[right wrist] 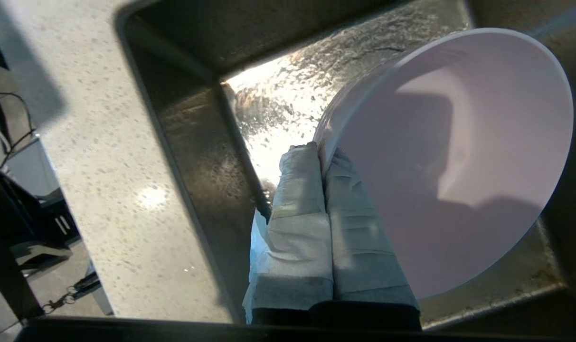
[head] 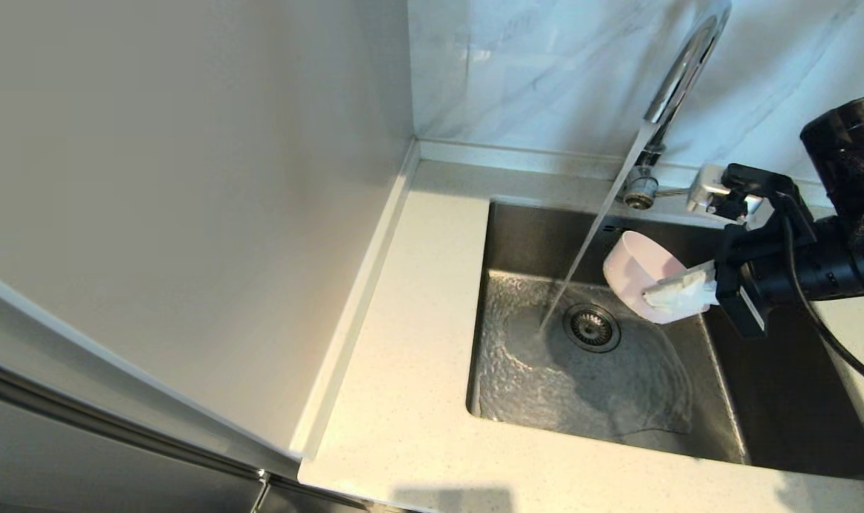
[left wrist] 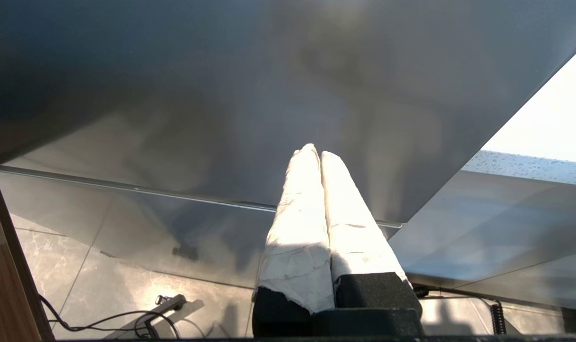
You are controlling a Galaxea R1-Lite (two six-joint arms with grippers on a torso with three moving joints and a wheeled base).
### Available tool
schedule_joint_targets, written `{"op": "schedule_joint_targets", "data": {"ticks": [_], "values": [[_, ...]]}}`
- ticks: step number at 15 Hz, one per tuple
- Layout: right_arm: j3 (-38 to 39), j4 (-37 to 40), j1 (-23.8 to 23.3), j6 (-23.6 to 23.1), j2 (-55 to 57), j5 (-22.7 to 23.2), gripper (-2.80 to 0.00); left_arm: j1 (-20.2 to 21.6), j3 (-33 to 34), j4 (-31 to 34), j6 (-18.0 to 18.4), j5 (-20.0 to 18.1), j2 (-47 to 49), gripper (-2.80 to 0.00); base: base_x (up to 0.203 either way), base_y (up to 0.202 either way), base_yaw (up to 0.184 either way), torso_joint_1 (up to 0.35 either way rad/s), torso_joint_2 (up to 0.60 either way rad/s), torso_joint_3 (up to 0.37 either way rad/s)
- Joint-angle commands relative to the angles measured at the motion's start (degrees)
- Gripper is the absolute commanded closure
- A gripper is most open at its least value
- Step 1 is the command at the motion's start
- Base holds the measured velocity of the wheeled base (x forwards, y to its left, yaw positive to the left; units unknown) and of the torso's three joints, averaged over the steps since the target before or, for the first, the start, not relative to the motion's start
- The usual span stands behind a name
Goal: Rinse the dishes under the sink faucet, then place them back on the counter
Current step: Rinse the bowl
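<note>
Speckled cream desk [head: 403, 399] lies nearest in the head view, with no rinsed dishes on the part that shows. Beyond it, water sheets across the floor of the sink [head: 531, 370] around the drain strainer [head: 591, 328]. Over the basin, the right gripper [head: 677, 291] pinches the rim of the pale pink bowl [head: 635, 267], tilted beside the stream and not under it. Behind, the sink faucet [head: 677, 78] runs. Whether this bowl has had its rinse cannot be told; setting it down remains. The left gripper [left wrist: 316, 154], fingers pressed together and empty, is parked below desk level.
</note>
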Motion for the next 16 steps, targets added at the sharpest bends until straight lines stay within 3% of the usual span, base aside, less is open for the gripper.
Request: {"op": "schedule_joint_targets", "data": {"ticks": [1,6,11,16], "values": [[-1.1,0.2,2.7,0.5,1.5,-1.1,0.0,0.0,0.0,0.0,0.0,0.0,0.0,0.0,0.0,0.0,0.0,0.0,0.0,0.0],[-6.5,0.1,4.2,3.2,6.3,-4.4,0.0,0.0,0.0,0.0,0.0,0.0,0.0,0.0,0.0,0.0,0.0,0.0,0.0,0.0],[-10.7,-1.6,5.9,12.4,11.0,-8.7,0.0,0.0,0.0,0.0,0.0,0.0,0.0,0.0,0.0,0.0,0.0,0.0,0.0,0.0],[-11.6,-3.7,6.5,13.2,12.5,-9.3,0.0,0.0,0.0,0.0,0.0,0.0,0.0,0.0,0.0,0.0,0.0,0.0,0.0,0.0]]}}
